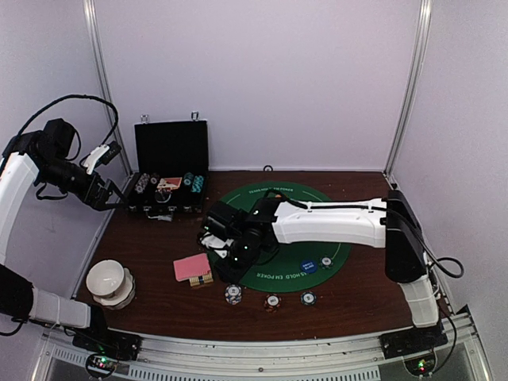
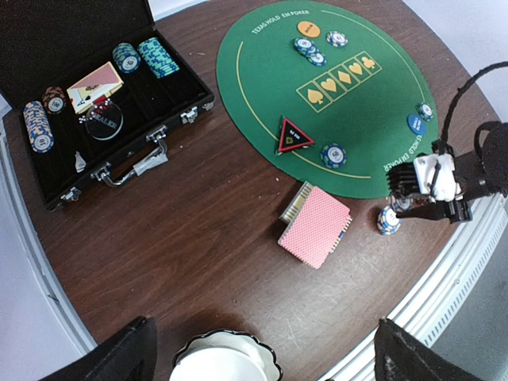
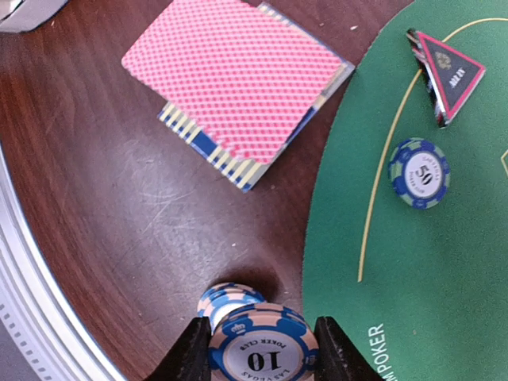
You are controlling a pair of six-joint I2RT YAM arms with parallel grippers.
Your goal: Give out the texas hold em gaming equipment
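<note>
Fingers (image 3: 189, 359) of the right gripper (image 3: 261, 327) are pinching a striped poker chip (image 3: 258, 353); left gripper (image 2: 263, 327) is hanging wide open.

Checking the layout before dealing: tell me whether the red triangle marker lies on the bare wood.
No. The red triangle marker lies on the green felt mat, near its edge.
</note>
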